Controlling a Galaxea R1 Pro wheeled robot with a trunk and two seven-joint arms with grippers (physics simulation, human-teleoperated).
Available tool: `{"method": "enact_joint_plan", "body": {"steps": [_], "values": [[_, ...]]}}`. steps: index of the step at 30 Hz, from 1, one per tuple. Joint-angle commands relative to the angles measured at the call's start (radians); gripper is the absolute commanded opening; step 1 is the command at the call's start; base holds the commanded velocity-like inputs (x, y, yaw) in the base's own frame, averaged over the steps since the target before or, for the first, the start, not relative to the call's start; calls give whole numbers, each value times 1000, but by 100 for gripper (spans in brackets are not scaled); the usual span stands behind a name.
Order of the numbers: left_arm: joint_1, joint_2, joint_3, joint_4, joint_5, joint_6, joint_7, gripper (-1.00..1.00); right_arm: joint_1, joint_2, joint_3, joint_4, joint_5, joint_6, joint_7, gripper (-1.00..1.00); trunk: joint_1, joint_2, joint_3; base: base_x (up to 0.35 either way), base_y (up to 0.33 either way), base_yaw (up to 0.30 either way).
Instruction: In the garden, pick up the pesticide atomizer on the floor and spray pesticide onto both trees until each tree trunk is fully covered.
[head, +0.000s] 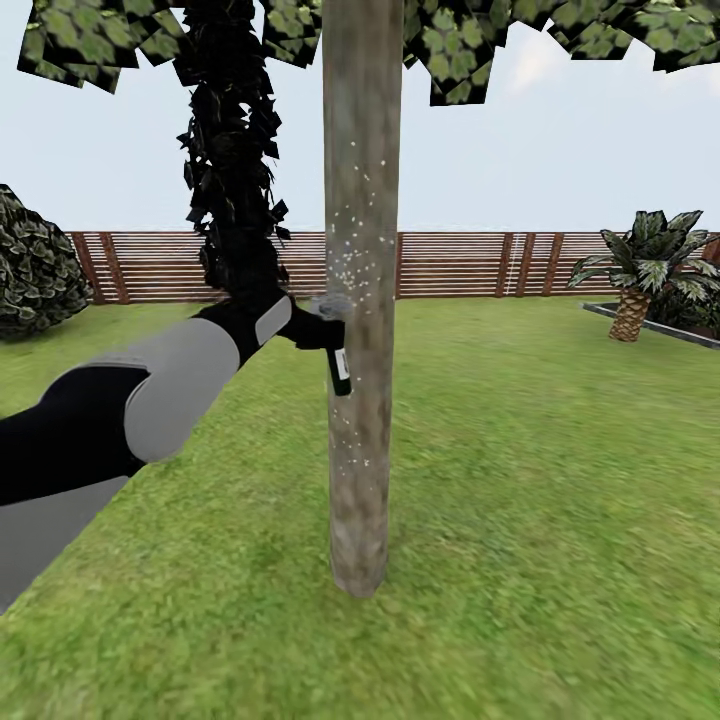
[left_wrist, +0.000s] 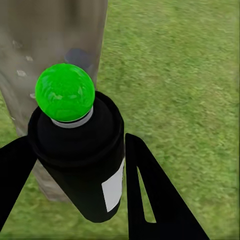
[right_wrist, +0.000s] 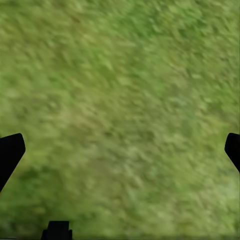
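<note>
- My left gripper (head: 322, 335) is pinching the pesticide atomizer (head: 337, 362), and I have that arm stretched out to the tree trunk (head: 360, 300) in the middle of the lawn (head: 560, 480).
- From the head view the atomizer sits right against the near-left side of the trunk, its black body hanging down with the white label showing.
- From the left wrist view I see the atomizer (left_wrist: 80, 155) clamped between my two black fingers (left_wrist: 150, 195), a green ball on top of it, with the trunk (left_wrist: 55, 50) close behind.
- White specks of pesticide (head: 352, 250) dot the bark above the atomizer, and a sparser patch lies below it.
- My right gripper (right_wrist: 120, 150) is spread wide, holding nothing, over plain grass (right_wrist: 120, 100).
- Behind the trunk I see a dark conifer (head: 232, 170), a wooden slat fence (head: 450, 265) and a palm-like plant (head: 645, 265) at the lawn's far right edge.
</note>
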Motion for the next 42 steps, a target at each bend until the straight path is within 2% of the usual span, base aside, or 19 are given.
{"method": "enact_joint_plan", "body": {"steps": [1, 19, 25, 30, 32, 33, 35, 37, 38, 39, 40, 42], "values": [[13, 0, 3, 0, 2, -4, -1, -100, 0, 0, 0, 0, 0, 0, 0, 100, 0, 0, 0, 0, 0, 0], [196, 0, 0, 1, 1, -114, -4, -100, 0, 0, 0, 0, 0, 0, 0, 100, 0, 0, 0, 0, 0, 0], [233, 0, 1, 2, 0, -120, -4, -100, 0, 0, 1, 0, 0, 0, 0, 100, 0, 0, 0, 0, 0, 0], [284, 0, 1, 1, -2, -161, -3, -100, 0, 0, 1, 0, 0, 0, 0, 100, 0, 0, 0, 0, 0, 0], [310, 0, 1, 1, -29, -168, -2, -100, 0, 0, 0, 0, 0, 0, 0, 100, 0, 0, 0, 0, 0, 0], [342, 0, 2, 1, -97, -191, -1, -100, 0, 0, 0, 0, 0, 0, 0, 100, 0, 0, 0, 0, 0, 0], [373, 0, 2, 2, -143, -231, 1, -100, 0, 0, 1, 0, 0, 0, 0, 100, 0, 0, 0, 0, 0, 0], [394, 0, 3, 2, -159, -248, 1, -100, 0, 0, 1, 0, 0, 0, 0, 100, 0, 0, 0, 0, 0, 0], [464, 0, 6, 1, -177, -328, 2, -100, 0, 0, 0, 0, 0, 0, 0, 100, 0, 0, 0, 0, 0, 0], [485, 0, 7, 1, -179, -376, 3, -100, 0, 0, 1, 0, 0, 0, 0, 100, 0, 0, 0, 0, 0, 0], [542, 0, 8, 0, -181, -424, 3, -100, 0, 1, 0, 0, 0, 0, 1, 100, 0, 0, 0, 0, 0, 0], [590, 0, 8, -1, -181, -490, 4, -100, 0, 0, 0, 0, 0, 0, 2, 100, 0, 0, 0, 0, 0, 0]]}}
